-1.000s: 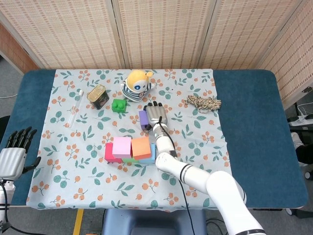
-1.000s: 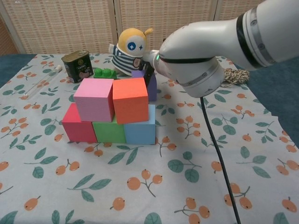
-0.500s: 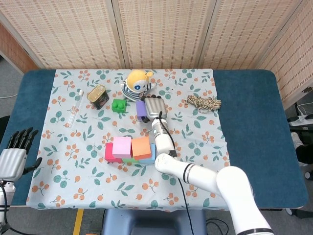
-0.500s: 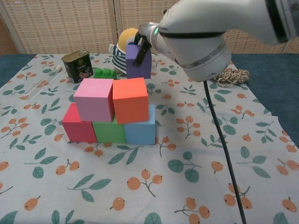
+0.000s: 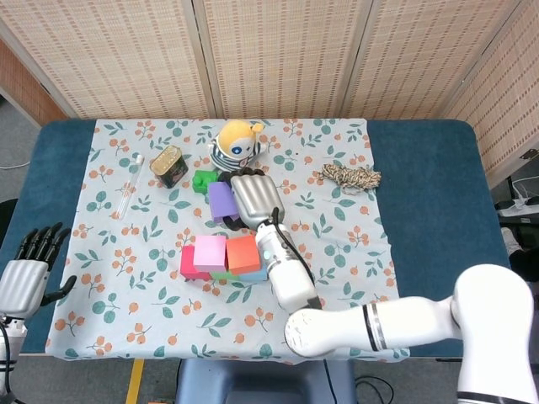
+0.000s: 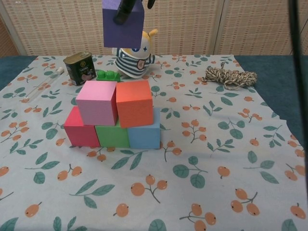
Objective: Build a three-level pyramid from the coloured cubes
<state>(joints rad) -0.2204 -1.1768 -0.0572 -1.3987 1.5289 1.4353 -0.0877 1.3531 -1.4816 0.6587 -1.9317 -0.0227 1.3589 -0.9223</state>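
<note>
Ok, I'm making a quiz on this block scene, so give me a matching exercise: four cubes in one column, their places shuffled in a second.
Cubes:
1. purple cube
2. pink cube
3. red cube
4. blue cube

Places:
A. bottom row, right end
B. second row, left
C. held up by the right hand
D. bottom row, left end

Pairs: 1-C, 2-B, 3-D, 4-A

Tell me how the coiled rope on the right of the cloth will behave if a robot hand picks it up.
The rope lies in a loose tangle, so it will probably go floppy and sag or uncoil when lifted. It looks thin and fibrous, likely light and not slippery. It should not roll.
</note>
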